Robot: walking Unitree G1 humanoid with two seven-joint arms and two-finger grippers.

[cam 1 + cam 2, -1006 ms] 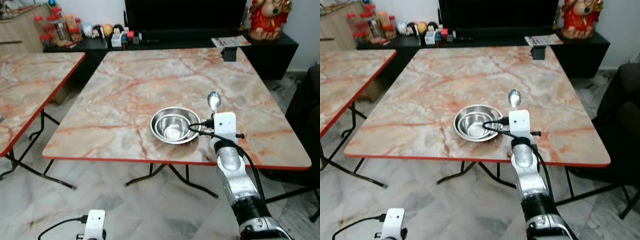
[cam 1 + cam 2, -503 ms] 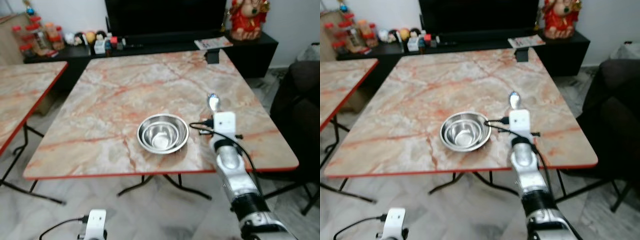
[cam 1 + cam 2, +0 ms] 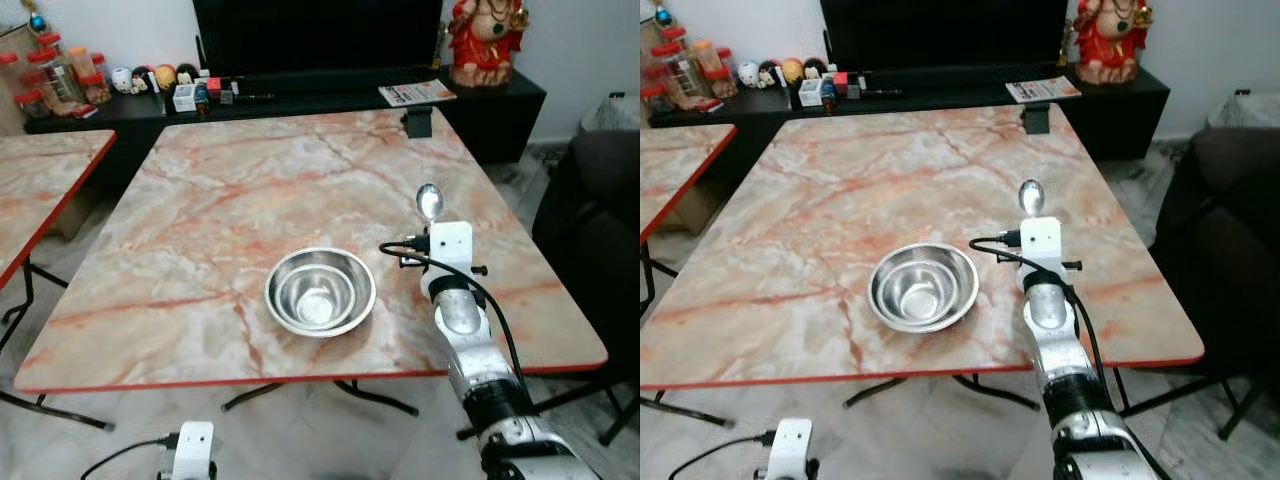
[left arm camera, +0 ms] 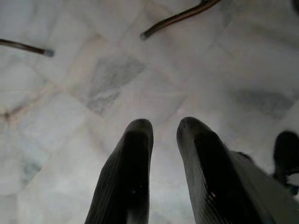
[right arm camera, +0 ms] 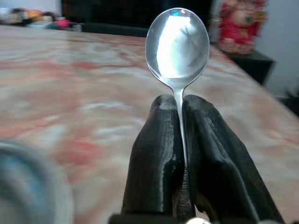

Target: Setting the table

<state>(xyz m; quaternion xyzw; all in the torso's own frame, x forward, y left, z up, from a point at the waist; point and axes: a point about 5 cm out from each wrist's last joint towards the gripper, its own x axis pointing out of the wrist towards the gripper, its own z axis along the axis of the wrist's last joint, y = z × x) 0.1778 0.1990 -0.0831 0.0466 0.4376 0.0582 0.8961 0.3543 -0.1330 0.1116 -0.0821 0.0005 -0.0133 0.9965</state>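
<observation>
A marble-patterned table (image 3: pixel 250 190) with a red edge stood before the robot; two steel bowls, the smaller nested in the larger, sat on it toward the near edge, at about 6 o'clock from the table's middle, and nothing else lay close around the bowls. At the far edge, toward 1 o'clock, a small dark block (image 3: pixel 418 122) stood on the tabletop; beyond it ran a low black cabinet (image 3: pixel 500 95) carrying a magazine (image 3: pixel 416 93), a red figurine (image 3: pixel 485 42), a row of small toys (image 3: pixel 160 77) and, at its left end, some jars (image 3: pixel 55 75); a dark screen (image 3: pixel 315 35) rose behind. A second table (image 3: pixel 40 200) of the same pattern stood off at 9 o'clock, and a dark chair (image 3: pixel 605 230) at 3 o'clock.

The right gripper (image 5: pixel 180 109) hung over the table just at 3 o'clock of the bowls, apart from them, its two fingers (image 5: pixel 156 154) pinched tight on the handle of a spoon (image 5: pixel 177 43); a black cable looped from the wrist camera toward the bowls' side. The spoon stood out past the fingertips with its long axis in line with the fingers, its bowl end pointing away toward 12 o'clock, to the far side of the table, and clear of the tabletop; most of its handle was hidden between the fingers.

The left gripper (image 4: pixel 164 128) hung idle low over the pale marble floor (image 4: pixel 93 84), its fingers a little apart and holding nothing; thin table legs (image 4: pixel 180 16) crossed the floor beyond.
</observation>
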